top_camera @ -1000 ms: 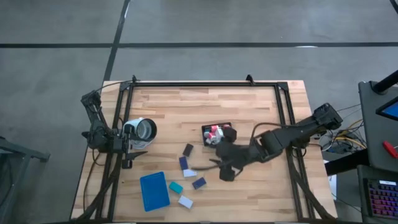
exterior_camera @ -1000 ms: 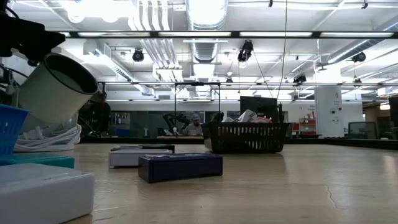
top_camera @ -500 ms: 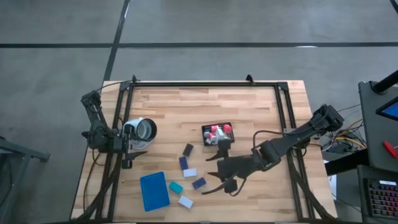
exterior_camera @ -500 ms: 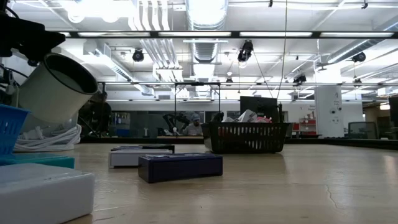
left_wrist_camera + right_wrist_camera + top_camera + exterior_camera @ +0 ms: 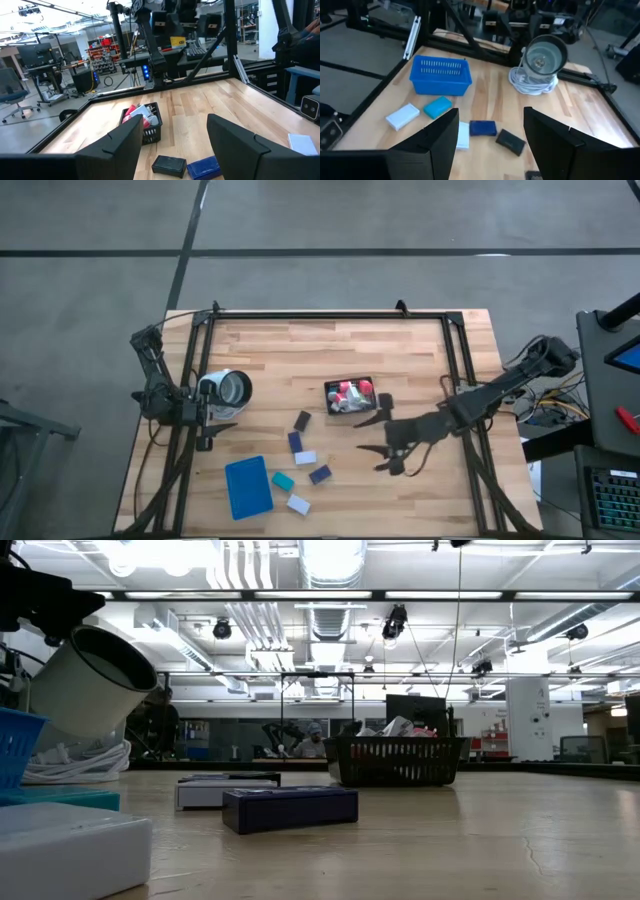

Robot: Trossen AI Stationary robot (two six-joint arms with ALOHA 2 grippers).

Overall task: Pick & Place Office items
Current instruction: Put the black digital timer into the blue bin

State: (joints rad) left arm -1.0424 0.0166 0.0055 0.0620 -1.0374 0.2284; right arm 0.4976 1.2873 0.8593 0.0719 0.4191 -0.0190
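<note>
Navy, white, teal and black blocks — the office items (image 5: pixel 303 448) not yet sorted — lie loose on the wooden table (image 5: pixel 400 350), scattered from its middle toward the near-left corner. A white block (image 5: pixel 298 503) and a teal one (image 5: pixel 283 480) lie just beside the blue tray (image 5: pixel 248 486); a black block (image 5: pixel 302 420) lies nearest the black mesh basket (image 5: pixel 348 395). That basket, about mid-table, already holds red, pink and white bits, so it reads as the drop point.

Right gripper (image 5: pixel 385 448) hangs over the table a little to the right of the basket, toward the near edge — fingers apart, nothing between them in the right wrist view; probably free for another block. Left gripper (image 5: pixel 172 145) is parked at the table's left edge, jaws standing wide and empty, beside a white lamp-like cylinder (image 5: pixel 229 388) with a coiled cable (image 5: pixel 532 82) — likely kept clear so the right arm has the run of the blocks.
</note>
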